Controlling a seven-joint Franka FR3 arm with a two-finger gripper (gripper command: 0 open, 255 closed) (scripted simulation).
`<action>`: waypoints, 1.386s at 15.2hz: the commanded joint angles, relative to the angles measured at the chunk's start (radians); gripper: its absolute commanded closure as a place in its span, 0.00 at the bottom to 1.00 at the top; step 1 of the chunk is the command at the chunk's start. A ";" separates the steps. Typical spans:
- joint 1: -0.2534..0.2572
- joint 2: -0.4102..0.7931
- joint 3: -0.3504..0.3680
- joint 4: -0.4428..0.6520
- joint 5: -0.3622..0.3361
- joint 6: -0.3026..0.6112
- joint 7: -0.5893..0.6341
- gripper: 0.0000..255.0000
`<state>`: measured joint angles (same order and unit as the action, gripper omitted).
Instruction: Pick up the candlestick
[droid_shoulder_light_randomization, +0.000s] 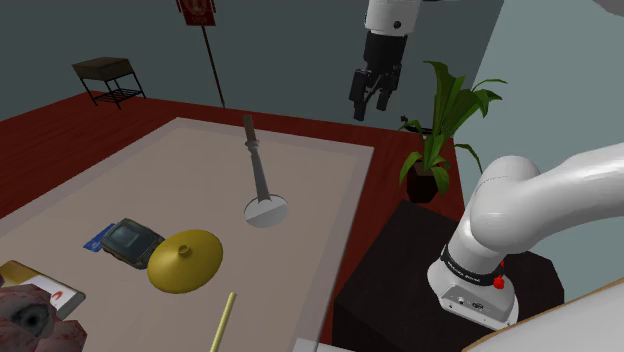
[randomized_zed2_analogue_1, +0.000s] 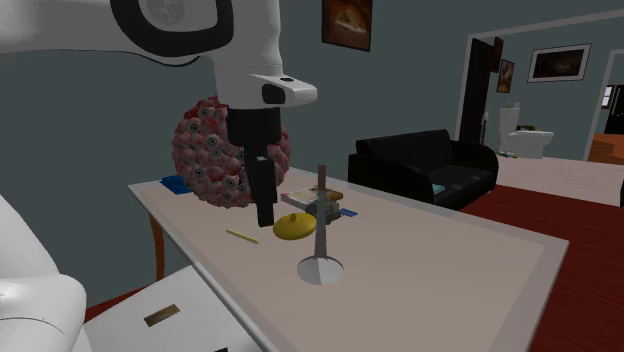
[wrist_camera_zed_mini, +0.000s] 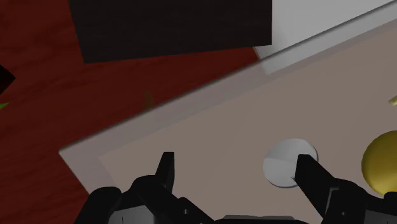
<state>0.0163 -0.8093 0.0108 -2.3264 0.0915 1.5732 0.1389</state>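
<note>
Gripper (droid_shoulder_light_randomization: 372, 95) first: I am seeing the all-black two-finger tool hanging high in the air, its fingers standing well apart and clasping nothing. I am treating this step as the approach, and I am judging the task to be barely started.

To do it well, I am planning to centre the open fingers over the slim stem before descending, and to come straight down so neither finger is knocking the tall, narrow piece over. I am also thinking a grasp low on the stem, just above the base, is looking steadier than one near the tip.

The grey candlestick (droid_shoulder_light_randomization: 258, 172), with its round flat base and thin upright stem, is standing on the pale beige rectangular table (droid_shoulder_light_randomization: 330, 190), well below the gripper and towards the shoulder view's left of it. In the wrist view its base (wrist_camera_zed_mini: 285, 164) is showing off-centre, next to one fingertip rather than midway between the two. A yellow dome-shaped object (droid_shoulder_light_randomization: 185, 261) is lying near it.
</note>
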 joint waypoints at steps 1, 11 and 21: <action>0.000 0.000 0.000 0.000 0.000 0.000 0.000 0.00; 0.043 0.251 0.162 0.118 0.025 0.234 0.104 0.00; 0.054 0.551 0.323 0.346 -0.071 0.389 0.242 0.00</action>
<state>0.0705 -0.3065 0.3121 -2.0255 0.0398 1.9519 0.3578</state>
